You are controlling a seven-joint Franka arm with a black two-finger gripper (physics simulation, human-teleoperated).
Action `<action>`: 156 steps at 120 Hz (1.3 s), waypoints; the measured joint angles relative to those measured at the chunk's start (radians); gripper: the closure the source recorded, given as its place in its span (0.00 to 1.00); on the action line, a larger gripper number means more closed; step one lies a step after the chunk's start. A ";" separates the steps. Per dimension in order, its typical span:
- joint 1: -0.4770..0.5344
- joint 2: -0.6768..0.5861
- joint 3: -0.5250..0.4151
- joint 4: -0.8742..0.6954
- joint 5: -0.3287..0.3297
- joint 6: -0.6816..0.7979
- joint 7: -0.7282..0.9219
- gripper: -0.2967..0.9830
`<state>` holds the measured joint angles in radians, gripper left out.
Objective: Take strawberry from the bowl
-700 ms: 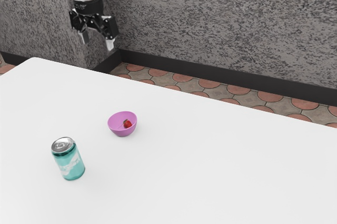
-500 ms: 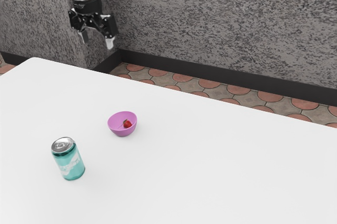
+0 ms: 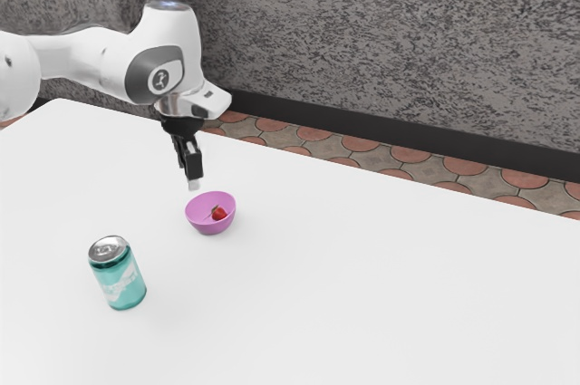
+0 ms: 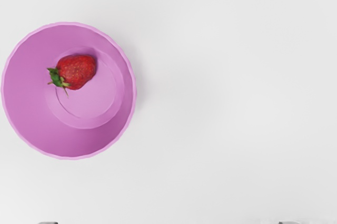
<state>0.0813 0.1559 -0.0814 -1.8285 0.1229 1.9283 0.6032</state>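
My gripper [image 3: 193,183] hangs above the table, by the bowl's rim on the arm's side, turned edge-on in the exterior view. In the wrist view the gripper [image 4: 169,222] has its two fingertips far apart at the lower edge, open with nothing between them. A small purple bowl [image 3: 202,222] stands upright on the table. Inside it lies a red strawberry [image 3: 219,213]. Seen from above, the strawberry [image 4: 77,71] rests on the floor of the bowl [image 4: 31,108], its green leaves pointing toward the bowl's wall.
A teal can with a silver top [image 3: 119,274] stands upright nearer the exterior camera than the bowl, toward the exterior view's left. The white table [image 3: 381,285] extends widely around both. Behind its far edge rises a grey stone wall [image 3: 390,41].
My arm has come down and forward from beyond the table's far edge to beside the bowl, and the hand has turned. Bowl, strawberry and can have stayed put.
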 joint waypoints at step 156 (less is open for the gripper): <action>0.044 0.292 0.005 0.022 0.102 0.347 1.217 0.56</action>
<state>0.1253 0.4479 -0.0765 -1.8068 0.2252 2.2757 1.8201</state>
